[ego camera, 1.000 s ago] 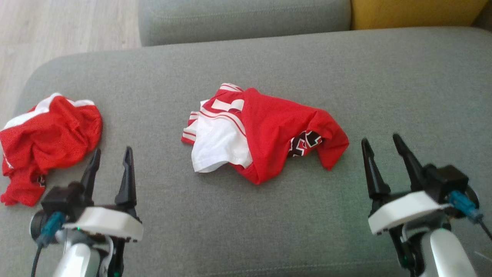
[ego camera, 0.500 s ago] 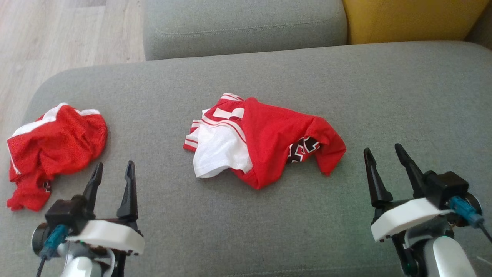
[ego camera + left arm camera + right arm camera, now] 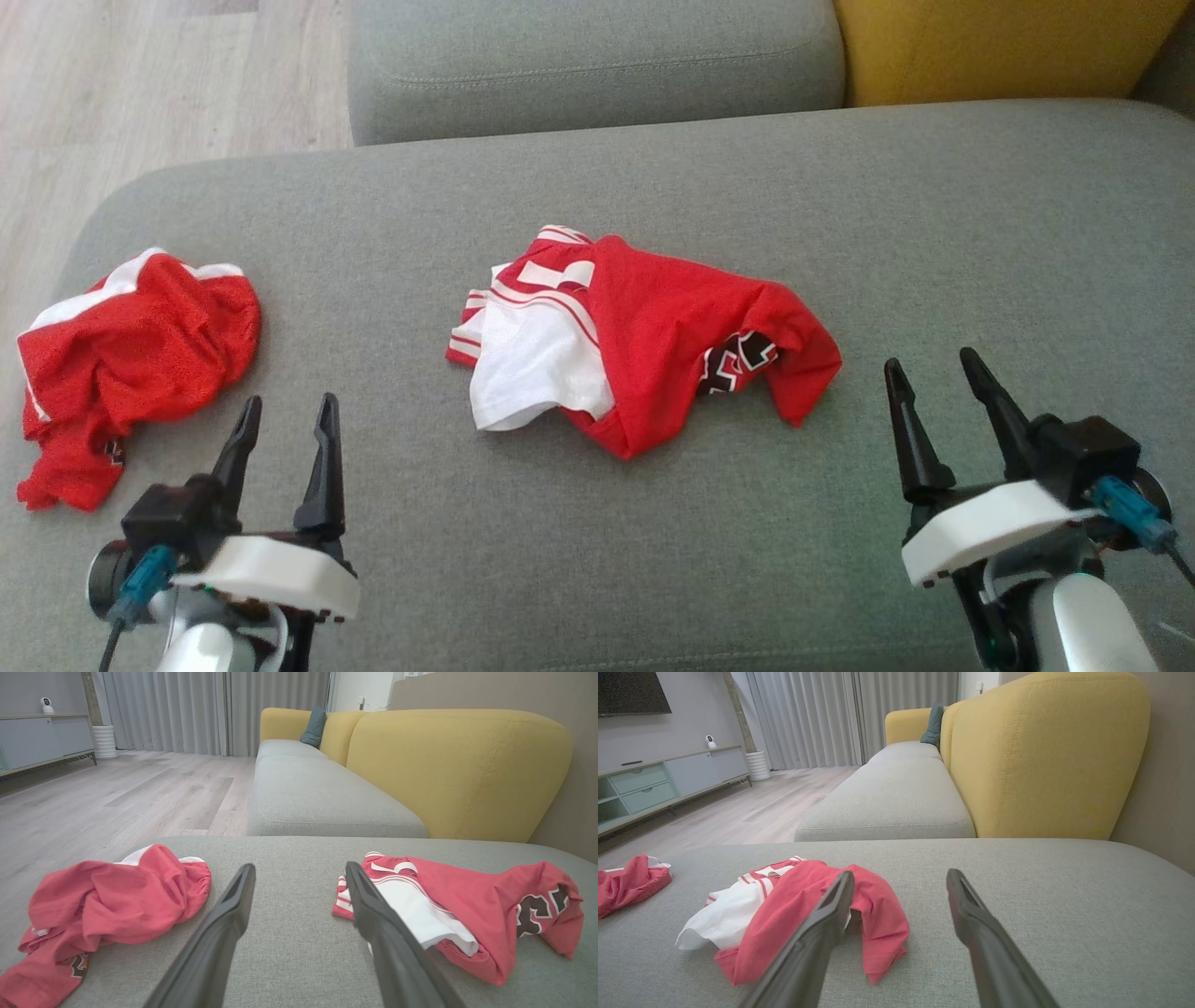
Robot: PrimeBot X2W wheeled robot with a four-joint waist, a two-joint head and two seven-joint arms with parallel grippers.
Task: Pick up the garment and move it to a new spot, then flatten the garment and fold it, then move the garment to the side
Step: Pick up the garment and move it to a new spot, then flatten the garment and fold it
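garment [image 3: 653, 345]: crumpled, red-and-white, mid sofa seat [image 3: 597, 551]
left gripper [image 3: 289, 403]: jaws apart, empty, left of garment
right gripper [image 3: 931, 360]: jaws apart, empty, near garment's right

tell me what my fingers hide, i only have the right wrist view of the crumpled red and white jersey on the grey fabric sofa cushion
Observer: A black and white lettered patch near the right end of the crumpled red and white jersey.
Operator: where's the left gripper
Observer: The left gripper is open, aimed at bare grey fabric sofa cushion left of the jersey.
Operator: what's the red bit at my left edge
Observer: A second crumpled red mesh garment with white trim, apart from the jersey.
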